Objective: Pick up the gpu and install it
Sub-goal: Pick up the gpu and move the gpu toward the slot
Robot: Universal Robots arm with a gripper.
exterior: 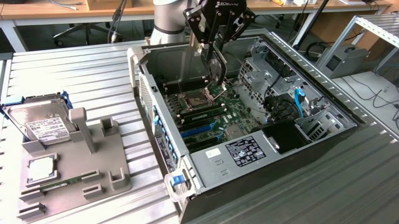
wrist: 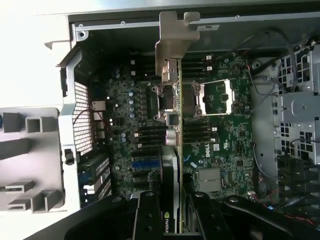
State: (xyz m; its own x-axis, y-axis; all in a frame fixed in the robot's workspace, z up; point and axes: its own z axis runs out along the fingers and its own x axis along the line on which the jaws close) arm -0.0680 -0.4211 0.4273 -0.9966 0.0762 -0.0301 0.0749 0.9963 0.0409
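Wrist view, fingers (wrist: 150, 217) gripping gpu (wrist: 171, 125), above motherboard (wrist: 225, 130)

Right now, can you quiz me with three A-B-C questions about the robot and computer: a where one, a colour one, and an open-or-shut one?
1. Where is the gpu?
A. on the floor
B. in the gripper, above the open computer case
C. under the table

2. What colour is the tray beside the case?
A. grey
B. red
C. yellow

3. The gripper is:
A. open and empty
B. resting on the tray
C. shut on the gpu

Answers: 1 B, it hangs edge-down over the motherboard. 2 A, it is grey all over. 3 C, both fingers press the gpu's sides.
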